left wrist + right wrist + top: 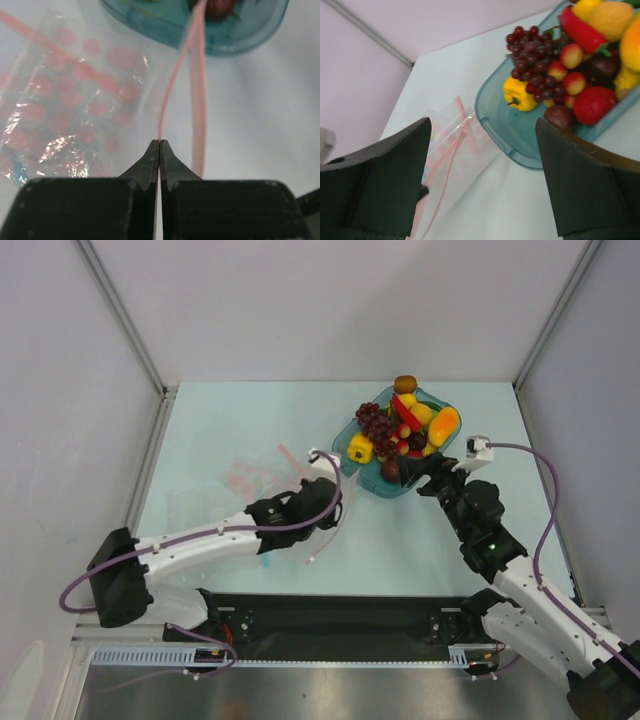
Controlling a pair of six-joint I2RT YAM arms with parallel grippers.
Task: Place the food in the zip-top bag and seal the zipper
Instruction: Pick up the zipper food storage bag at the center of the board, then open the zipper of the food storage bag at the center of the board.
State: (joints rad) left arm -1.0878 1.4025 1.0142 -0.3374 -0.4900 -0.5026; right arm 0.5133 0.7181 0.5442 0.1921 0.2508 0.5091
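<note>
A teal dish (522, 130), just ahead of the right claw (484, 127), holds the food (405, 430): a grape bunch (532, 60), a yellow pepper (519, 95) and more, piled together. The clear zip-top bag (75, 95) is partly lifted off the pale table (250, 410), ahead and left of the left claw (159, 145). White walls (300, 300) stand around. The left claw is pressed together, pinching the pink zipper (198, 75). The right claw is spread wide, gripping nothing.

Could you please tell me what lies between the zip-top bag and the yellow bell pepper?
Just the teal dish's wall; the right wrist view shows the zip-top bag outside it and the yellow bell pepper inside.
</note>
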